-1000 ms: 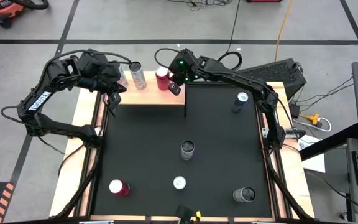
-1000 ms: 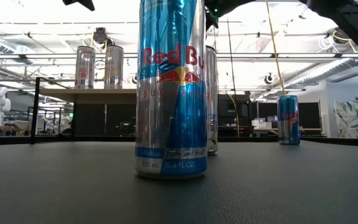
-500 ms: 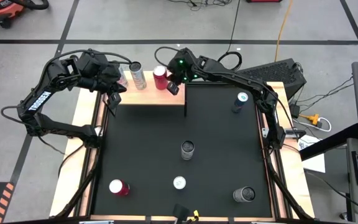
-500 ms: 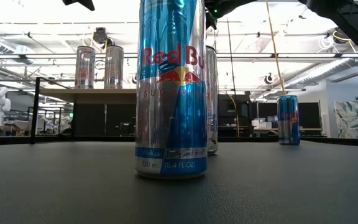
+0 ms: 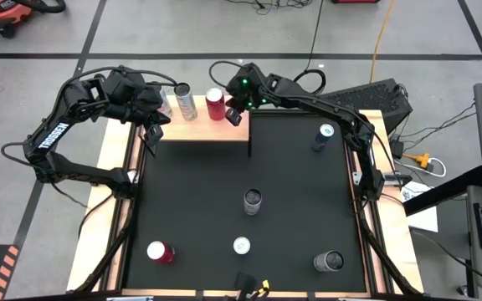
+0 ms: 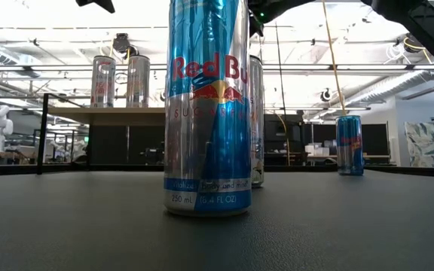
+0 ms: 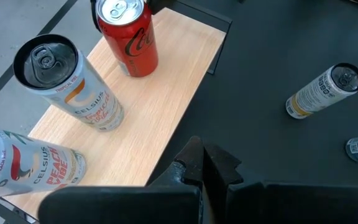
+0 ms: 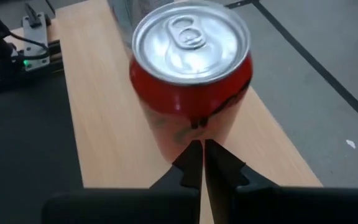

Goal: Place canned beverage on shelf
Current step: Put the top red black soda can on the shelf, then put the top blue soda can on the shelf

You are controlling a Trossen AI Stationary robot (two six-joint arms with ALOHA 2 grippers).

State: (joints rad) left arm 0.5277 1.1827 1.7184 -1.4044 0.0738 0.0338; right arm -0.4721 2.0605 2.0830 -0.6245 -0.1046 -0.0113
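The shelf (image 5: 199, 127), a light wooden top on thin dark legs, stands at the table's far edge. A red can (image 5: 216, 104) and a silver Celsius can (image 5: 185, 101) stand upright on it. The left wrist view shows the red can (image 7: 127, 35), that Celsius can (image 7: 68, 82) and a second Celsius can (image 7: 18, 165) on the shelf (image 7: 166, 106). My right gripper (image 5: 233, 117) is shut, right beside the red can (image 8: 191, 81). My left gripper (image 5: 152, 127) is shut and empty above the shelf's left end. My right gripper's shut fingertips (image 8: 194, 152) stand level at the red can's side wall, low down (image 8: 194, 132), coming from the table's right. Whether they touch the can, I cannot tell. The can stands upright on the shelf.
Several cans stand on the black mat: a blue one (image 5: 323, 137) at the right, a grey one (image 5: 252, 201) in the middle, a red one (image 5: 159, 252), a white-topped one (image 5: 241, 246) and another grey one (image 5: 329, 262) near the front edge.
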